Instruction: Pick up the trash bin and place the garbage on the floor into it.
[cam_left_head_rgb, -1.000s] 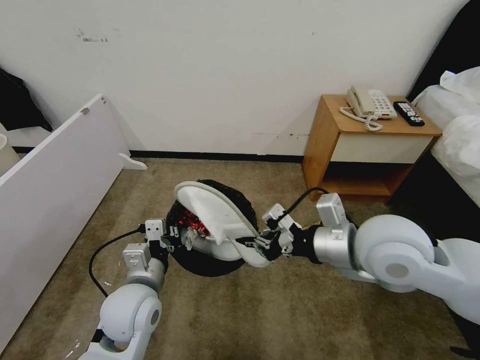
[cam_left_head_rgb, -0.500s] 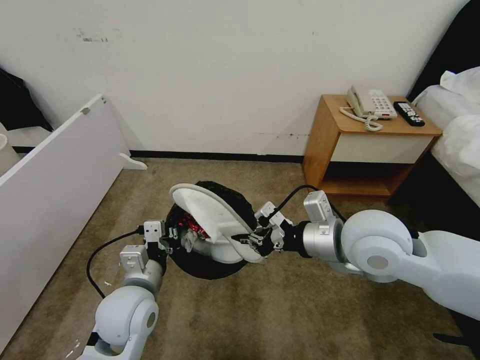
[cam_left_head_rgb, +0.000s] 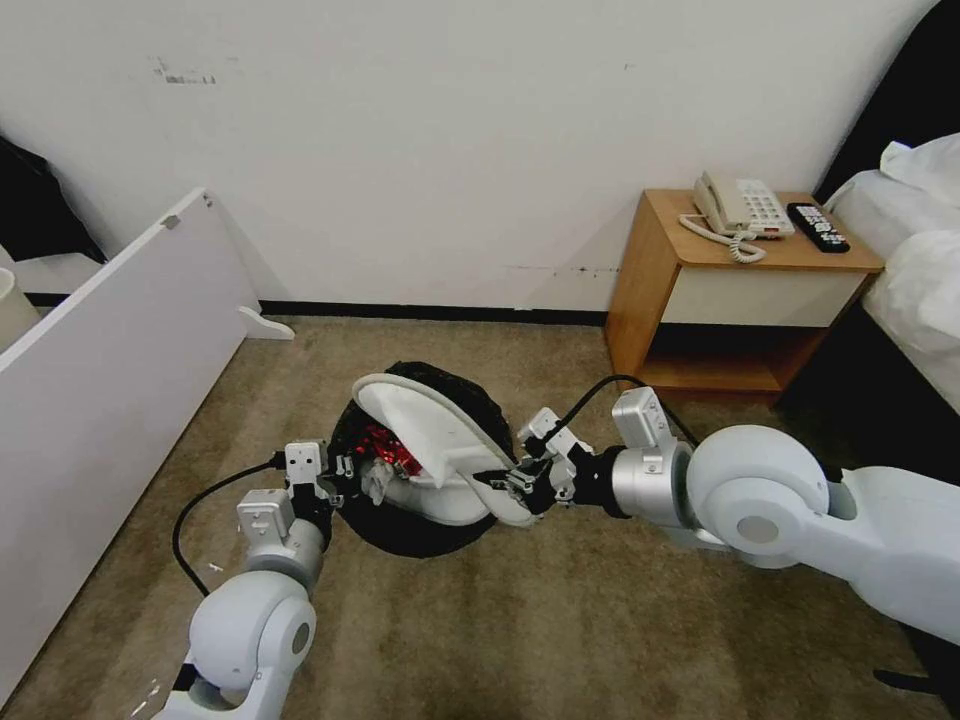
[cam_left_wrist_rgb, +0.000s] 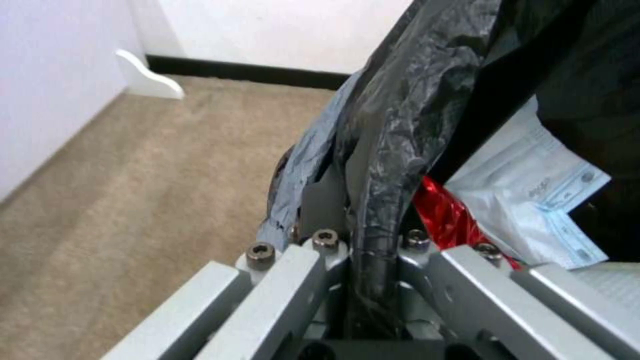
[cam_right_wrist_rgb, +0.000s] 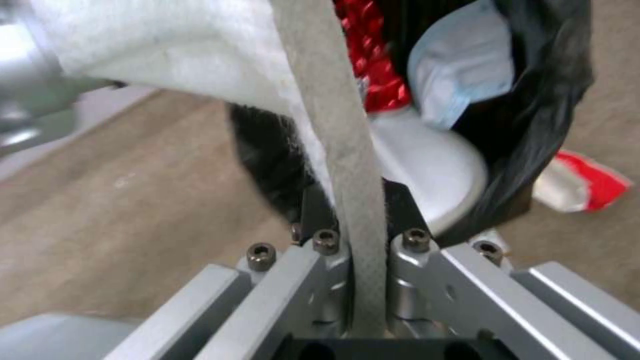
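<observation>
The trash bin, lined with a crinkled black bag, hangs tilted just above the carpeted floor. My left gripper is shut on its bagged rim. A white flat slipper lies inside the bin, and another is held over its mouth. My right gripper is shut on that slipper's grey sole edge. Red wrapper and a white packet lie inside the bin. Another red-and-white wrapper lies on the carpet beside the bin.
A wooden nightstand with a phone and a remote stands at the back right, beside a bed. A white board leans along the left. The wall runs behind.
My right arm nudged the slipper left toward the bin, then eased slightly back and down. The slipper now hangs a little lower over the bin's mouth. The left gripper and bin barely moved.
</observation>
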